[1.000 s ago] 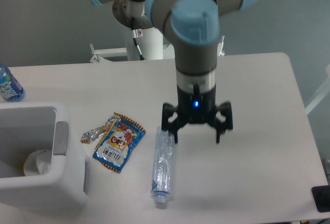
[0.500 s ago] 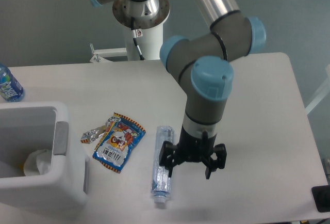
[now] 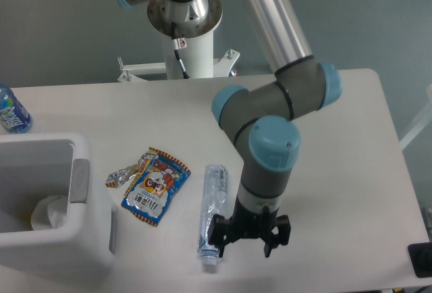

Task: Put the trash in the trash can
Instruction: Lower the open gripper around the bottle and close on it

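A crushed clear plastic bottle (image 3: pixel 213 206) with a blue label lies lengthwise near the table's front edge. To its left lies a blue-orange cartoon snack packet (image 3: pixel 156 185), with a small crumpled silver wrapper (image 3: pixel 122 175) touching the packet's left side. The white trash can (image 3: pixel 47 206) with a grey side panel stands at the front left and holds something white. My gripper (image 3: pixel 246 240) is open, well above the table just right of the bottle's cap end. Whether its left finger (image 3: pixel 219 233) touches the bottle I cannot tell. Nothing is between the fingers.
An upright blue-labelled water bottle (image 3: pixel 11 111) stands at the far left edge. The arm's white base column (image 3: pixel 191 50) rises behind the table's back edge. A dark object (image 3: pixel 421 259) sits at the front right corner.
The gripper has moved toward the front edge and lower, from right of the bottle's upper end to right of its cap end, still well above the table. It stayed open. The trash has not moved.
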`<state>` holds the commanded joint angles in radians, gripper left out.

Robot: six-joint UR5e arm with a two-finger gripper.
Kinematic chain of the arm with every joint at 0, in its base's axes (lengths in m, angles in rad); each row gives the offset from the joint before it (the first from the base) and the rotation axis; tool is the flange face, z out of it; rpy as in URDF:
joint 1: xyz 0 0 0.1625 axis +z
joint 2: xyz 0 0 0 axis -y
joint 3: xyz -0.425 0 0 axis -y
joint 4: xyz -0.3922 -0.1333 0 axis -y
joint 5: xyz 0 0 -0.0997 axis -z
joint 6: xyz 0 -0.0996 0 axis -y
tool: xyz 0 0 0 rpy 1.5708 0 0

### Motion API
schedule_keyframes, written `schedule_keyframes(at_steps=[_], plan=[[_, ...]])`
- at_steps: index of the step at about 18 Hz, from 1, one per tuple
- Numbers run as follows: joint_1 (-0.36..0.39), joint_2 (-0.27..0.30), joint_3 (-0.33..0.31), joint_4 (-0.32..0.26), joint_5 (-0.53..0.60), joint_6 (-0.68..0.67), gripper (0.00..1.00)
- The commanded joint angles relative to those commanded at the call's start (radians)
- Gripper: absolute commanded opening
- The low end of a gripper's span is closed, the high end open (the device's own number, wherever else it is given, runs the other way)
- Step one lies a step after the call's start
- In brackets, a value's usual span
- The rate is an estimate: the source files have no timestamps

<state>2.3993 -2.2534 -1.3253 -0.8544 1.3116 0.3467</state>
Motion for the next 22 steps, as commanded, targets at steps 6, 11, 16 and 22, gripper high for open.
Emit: schedule_keyframes(at_steps=[6,11,16,22], plan=[[-0.026,-0.026,-0.012,0.000,0.003,-0.002,1.00],[-0.037,-0.046,-0.014,0.009,0.005,0.000,1.00],[-0.080,-0.069,-0.014,0.008,0.072,-0.002,1.00],[-0.086,-0.081,-0.018,0.014,0.092,-0.003,1.00]])
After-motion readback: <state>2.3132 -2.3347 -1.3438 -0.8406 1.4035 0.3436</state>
